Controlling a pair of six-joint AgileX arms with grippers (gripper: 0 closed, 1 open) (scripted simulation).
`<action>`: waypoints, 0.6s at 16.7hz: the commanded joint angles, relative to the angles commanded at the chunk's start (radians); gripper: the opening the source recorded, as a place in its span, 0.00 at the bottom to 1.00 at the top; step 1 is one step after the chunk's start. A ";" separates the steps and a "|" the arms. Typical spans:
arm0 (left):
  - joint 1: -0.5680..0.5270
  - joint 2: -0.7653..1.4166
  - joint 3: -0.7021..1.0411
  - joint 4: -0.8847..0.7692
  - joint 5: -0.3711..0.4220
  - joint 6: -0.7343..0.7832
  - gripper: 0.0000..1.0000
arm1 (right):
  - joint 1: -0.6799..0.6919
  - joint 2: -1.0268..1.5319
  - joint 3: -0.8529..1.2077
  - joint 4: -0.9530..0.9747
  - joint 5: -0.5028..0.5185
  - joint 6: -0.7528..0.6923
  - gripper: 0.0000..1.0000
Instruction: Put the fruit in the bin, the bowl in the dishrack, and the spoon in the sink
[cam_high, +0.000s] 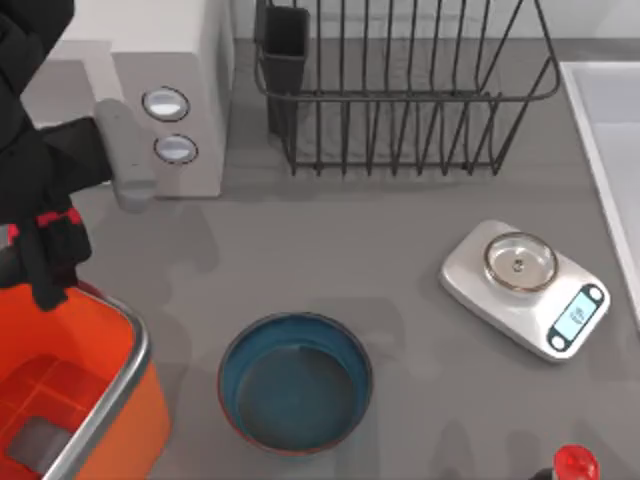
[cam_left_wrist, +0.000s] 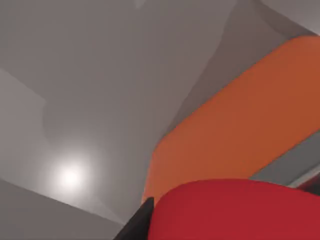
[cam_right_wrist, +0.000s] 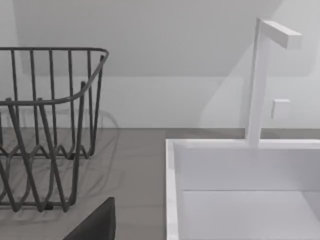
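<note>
A: What do the fingers of the left gripper (cam_high: 45, 285) hold?

B: In the left wrist view, a dark finger (cam_left_wrist: 137, 225) is pressed against a red round fruit (cam_left_wrist: 235, 210). So I judge the fingers are closed around the fruit. From above, the arm covers the fruit, and I see only red marks on the black gripper.

A: Where is the bin from there?

B: The orange bin (cam_high: 110, 395) lies directly under and a little in front of the gripper, at the table's left front corner. The gripper hangs over the bin's back rim. The move is mostly downward and slightly inward. The fruit is round, so it has no long axis to mind.

A: And the right arm?

B: In its wrist view I see the dishrack (cam_right_wrist: 50, 130) and the sink (cam_right_wrist: 240, 190) with its tap (cam_right_wrist: 265, 75), plus a dark piece at the edge. I cannot tell whether its fingers are open or closed.

A: The other 2 jobs?

B: The blue bowl (cam_high: 295, 382) stands at the front middle of the table, well apart from the dishrack (cam_high: 400, 90) at the back. The left arm is nearer to the bin.
</note>
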 joint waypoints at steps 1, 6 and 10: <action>0.014 -0.051 -0.039 -0.010 0.003 0.089 0.00 | 0.000 0.000 0.000 0.000 0.000 0.000 1.00; 0.071 -0.264 -0.202 -0.049 0.016 0.417 0.00 | 0.000 0.000 0.000 0.000 0.000 0.000 1.00; 0.088 -0.325 -0.250 -0.062 0.020 0.494 0.00 | 0.000 0.000 0.000 0.000 0.000 0.000 1.00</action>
